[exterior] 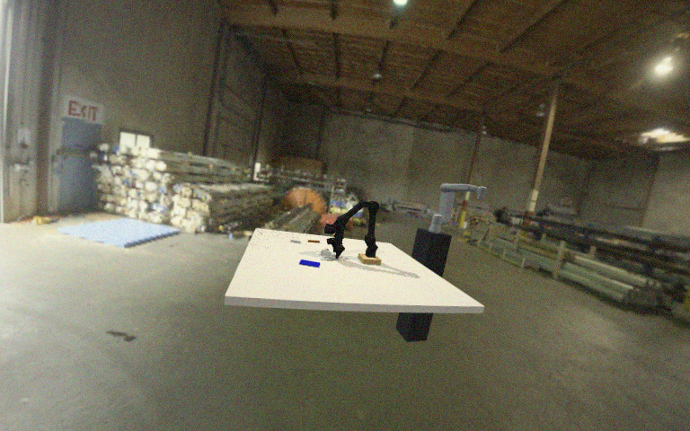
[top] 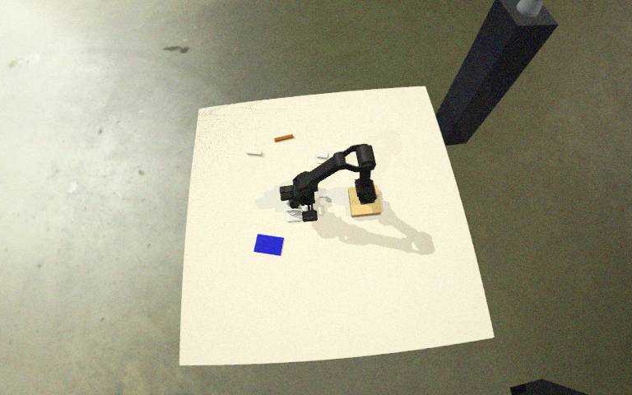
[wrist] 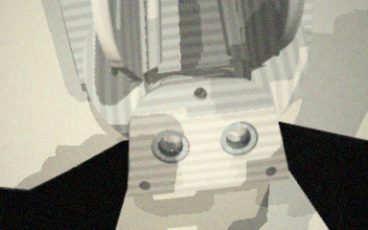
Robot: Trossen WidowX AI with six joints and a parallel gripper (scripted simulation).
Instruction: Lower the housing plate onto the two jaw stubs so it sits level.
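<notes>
Two black fingers grasp the housing plate

The hand [top: 302, 210] [exterior: 337, 252] [wrist: 201, 139] is closed on the pale housing plate [wrist: 204, 160], one finger against each side edge; the plate's broad face shows two ringed round openings side by side and three small dark holes. Just past the plate, at the top of the wrist view, stand pale curved parts [wrist: 104, 38]; whether the plate touches the stubs beneath it, or sits level and closed, I cannot tell.

Seen from the top, with the housing plate as landmark, a blue rectangle [top: 268, 244] [exterior: 309, 263] lies flat on the worktop [top: 339, 303] [exterior: 349, 294], below it and to its left in the picture; an orange bar [top: 284, 137] [exterior: 314, 241] lies above it, well apart; a small white piece [top: 254, 153] [exterior: 295, 241] lies above and to the left; another pale piece [top: 322, 155] lies above and to the right. To the plate's right, a wooden block [top: 364, 210] [exterior: 369, 259] carries the black arm [top: 327, 169] [exterior: 372, 224], which arches over toward the plate.
</notes>
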